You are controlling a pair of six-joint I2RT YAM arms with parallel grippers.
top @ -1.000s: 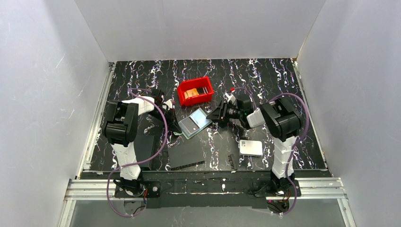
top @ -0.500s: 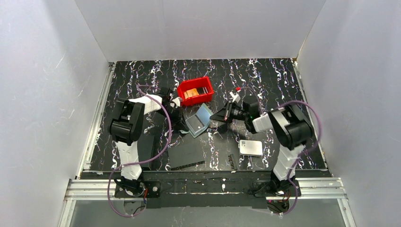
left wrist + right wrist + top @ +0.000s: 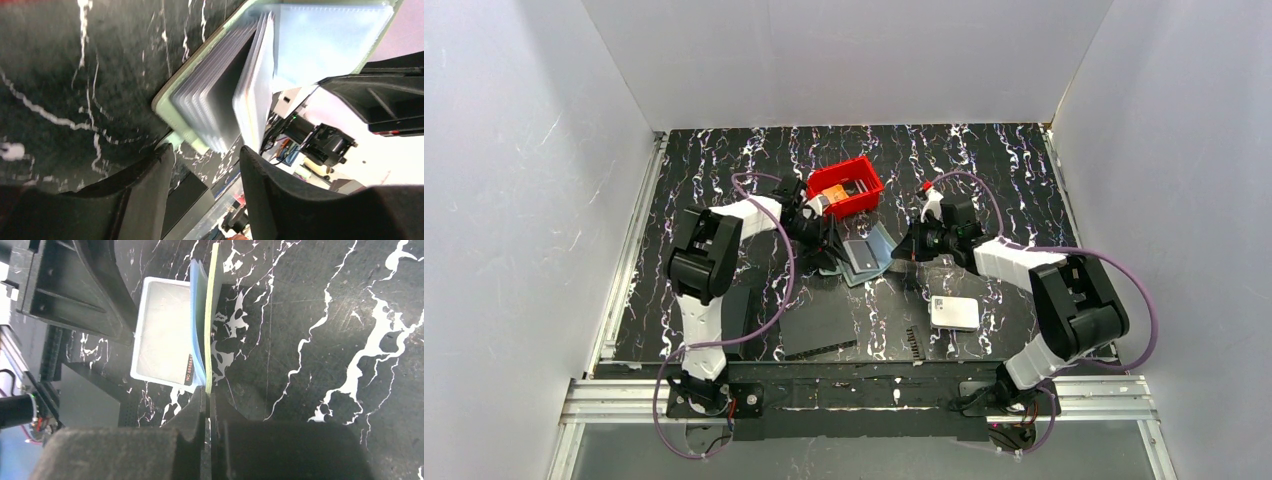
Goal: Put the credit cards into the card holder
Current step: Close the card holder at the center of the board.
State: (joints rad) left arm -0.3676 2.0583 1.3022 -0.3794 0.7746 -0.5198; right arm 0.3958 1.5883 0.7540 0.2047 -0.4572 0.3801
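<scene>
The grey-green card holder (image 3: pixel 864 256) lies open on the table between the two arms, its pale pockets fanned out (image 3: pixel 220 107). My right gripper (image 3: pixel 903 250) is shut on the edge of its green cover (image 3: pixel 214 315), which stands upright out of the jaws (image 3: pixel 207 396). My left gripper (image 3: pixel 831 244) is open at the holder's left corner, which sits just ahead of the gap (image 3: pixel 206 161) without being gripped. Orange credit cards (image 3: pixel 829 196) lie in the red bin (image 3: pixel 867 178). No card is in either gripper.
A white rounded box (image 3: pixel 954 312) lies near the right arm and shows behind the cover (image 3: pixel 162 335). Flat black rectangles (image 3: pixel 819 325) and a small black comb-like piece (image 3: pixel 914 342) lie near the front edge. White walls enclose the table.
My right gripper closed on the holder's cover and my left gripper opened. Both grippers and the holder shifted right, and the holder now stands more opened up.
</scene>
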